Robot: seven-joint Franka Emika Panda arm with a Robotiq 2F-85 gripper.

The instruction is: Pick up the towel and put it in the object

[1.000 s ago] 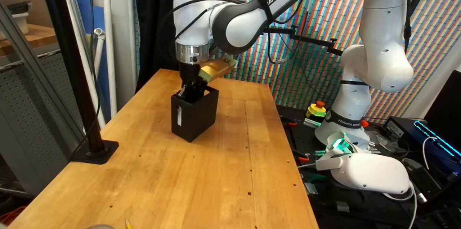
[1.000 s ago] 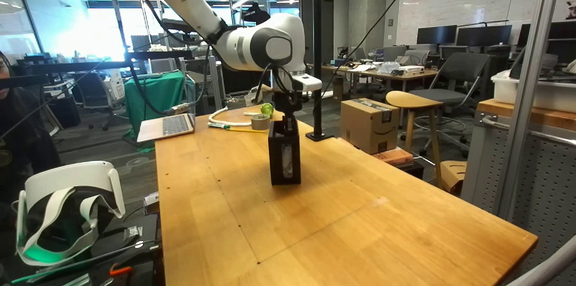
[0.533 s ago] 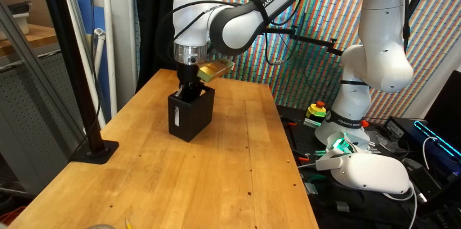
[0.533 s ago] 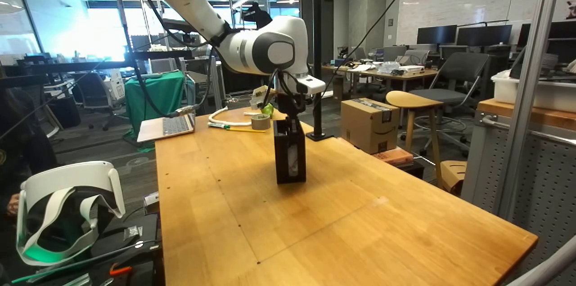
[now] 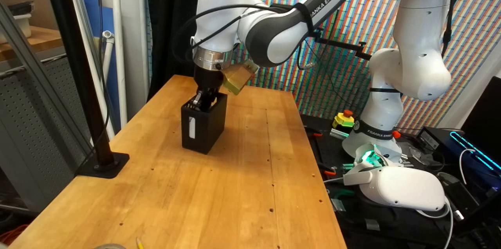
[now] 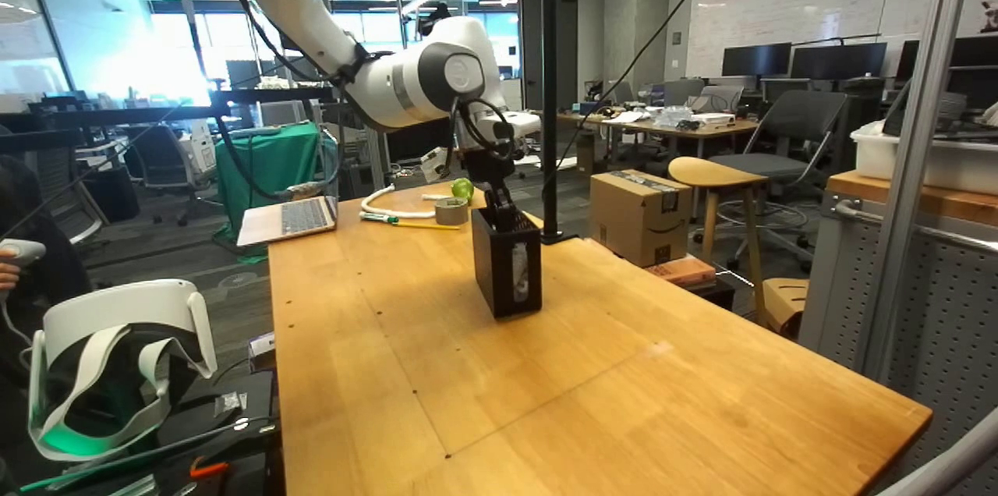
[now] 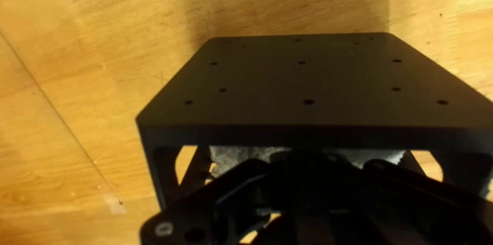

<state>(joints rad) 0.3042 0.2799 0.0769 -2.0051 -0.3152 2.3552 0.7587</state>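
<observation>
A black open-topped box [image 5: 201,131] stands on the wooden table; it also shows in an exterior view [image 6: 491,270] and in the wrist view [image 7: 308,79]. A greyish-white crumpled cloth, the towel [image 7: 238,156], lies inside it; a whitish part shows through the side slot [image 6: 520,271]. My gripper [image 5: 202,102] is tilted and reaches down into the box's opening, as an exterior view [image 6: 505,214] also shows. In the wrist view the fingers [image 7: 306,172] look drawn together above the towel. The tips are too dark to see whether cloth is between them.
A black post's base [image 5: 103,166] stands on the table edge near the box. A tape roll [image 6: 451,210], a pencil [image 6: 428,226], a white tube [image 6: 390,207], a green round object [image 6: 462,189] and a laptop [image 6: 292,219] are at one end of the table.
The box has slid a little and turned along with my gripper, which stays in its opening. The wrist has tilted over.
</observation>
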